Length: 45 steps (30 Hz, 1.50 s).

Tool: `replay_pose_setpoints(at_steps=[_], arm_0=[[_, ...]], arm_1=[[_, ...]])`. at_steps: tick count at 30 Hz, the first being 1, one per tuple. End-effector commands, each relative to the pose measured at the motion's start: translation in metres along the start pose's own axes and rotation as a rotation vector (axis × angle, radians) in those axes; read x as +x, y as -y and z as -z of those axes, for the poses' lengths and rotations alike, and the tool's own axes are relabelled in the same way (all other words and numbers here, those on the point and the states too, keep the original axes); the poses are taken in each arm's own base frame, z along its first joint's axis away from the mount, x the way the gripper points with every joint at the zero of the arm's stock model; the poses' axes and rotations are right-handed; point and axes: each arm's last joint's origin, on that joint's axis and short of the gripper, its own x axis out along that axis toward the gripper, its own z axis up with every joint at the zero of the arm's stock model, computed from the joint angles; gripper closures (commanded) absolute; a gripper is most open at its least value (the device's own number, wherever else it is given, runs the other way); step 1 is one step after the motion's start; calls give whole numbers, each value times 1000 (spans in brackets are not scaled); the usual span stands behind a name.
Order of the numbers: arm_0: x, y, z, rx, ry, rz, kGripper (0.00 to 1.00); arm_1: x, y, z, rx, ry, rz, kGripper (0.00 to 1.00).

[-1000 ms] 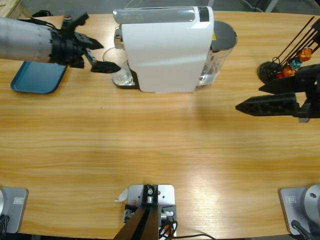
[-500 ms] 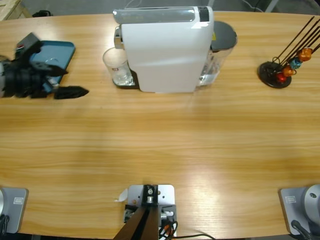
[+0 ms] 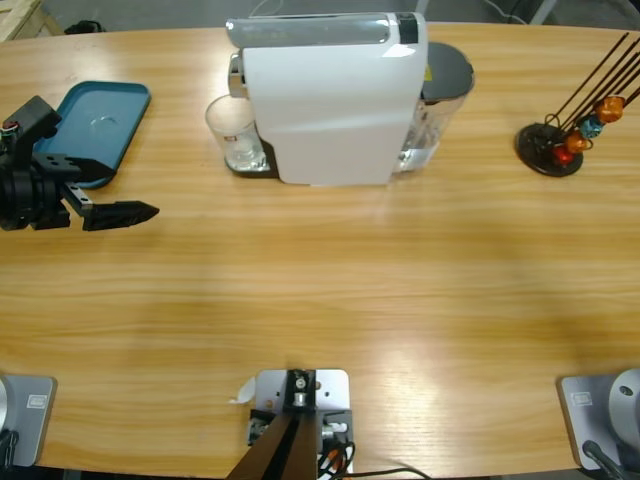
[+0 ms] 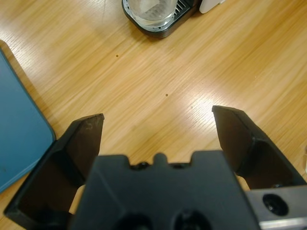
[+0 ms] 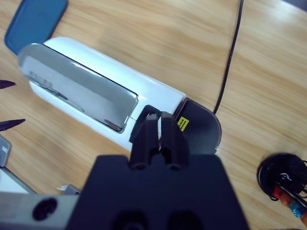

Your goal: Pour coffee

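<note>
A small clear glass tumbler (image 3: 232, 132) stands on the dark drip tray under the spout of the white coffee machine (image 3: 330, 100). The coffee does not show in these views. My left gripper (image 3: 120, 195) is at the table's left side, well away from the tumbler and beside the blue tray. In the left wrist view the left gripper (image 4: 158, 120) is open over bare wood, with the tumbler (image 4: 151, 12) far ahead. High above the coffee machine (image 5: 91, 96), my right gripper (image 5: 157, 122) is shut on nothing; it is outside the high view.
A blue tray (image 3: 95, 125) lies at the back left. A black capsule holder (image 3: 560, 145) with orange and blue capsules stands at the back right. The machine's grey water tank (image 3: 445, 85) is on its right side. A black cable (image 5: 230, 52) runs behind the machine.
The left gripper drew back from the tumbler to the table's left side, then slightly toward the front. The right gripper, at the right edge one second ago, has left the high view.
</note>
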Motion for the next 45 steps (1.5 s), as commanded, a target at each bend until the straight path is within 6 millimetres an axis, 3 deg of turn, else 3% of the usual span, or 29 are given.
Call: replay_pose_setpoints(at_steps=[1, 13, 24, 27, 29, 30, 31, 32, 35, 37, 41, 45], arm_0=[[10, 1, 7, -9, -61, 5, 9], [15, 1, 10, -6, -84, 7, 9], [15, 1, 11, -6, -89, 8, 9], [15, 1, 10, -5, -87, 8, 9], [13, 2, 9, -2, -77, 8, 9], [11, 2, 9, 0, -68, 9, 9], [9, 3, 8, 4, -56, 11, 9], [5, 4, 7, 7, -42, 12, 9], [-4, 6, 4, 9, -10, 24, 9], [-8, 8, 4, 9, -27, 43, 9], [-16, 11, 7, 4, -96, 88, 9], [-32, 15, 12, 6, -70, 120, 9]], arm_1=[[37, 5, -1, -1, -101, -51, 1000], [50, 2, 4, -10, -158, -73, 1000], [73, 3, 10, -1, -256, -66, 1000], [57, 0, 7, -18, -209, -66, 1000], [17, -8, -3, -76, -88, -83, 976], [-5, -14, -4, -100, -30, -87, 472], [-29, -20, -3, -120, 29, -93, 53], [-54, -25, 1, -132, 85, -97, 0], [-117, -35, 28, -152, 203, -107, 0], [-130, -33, 60, -151, 174, -92, 0], [-122, -19, 139, -115, 118, -80, 0], [-91, -5, 194, -113, 187, -60, 0]])
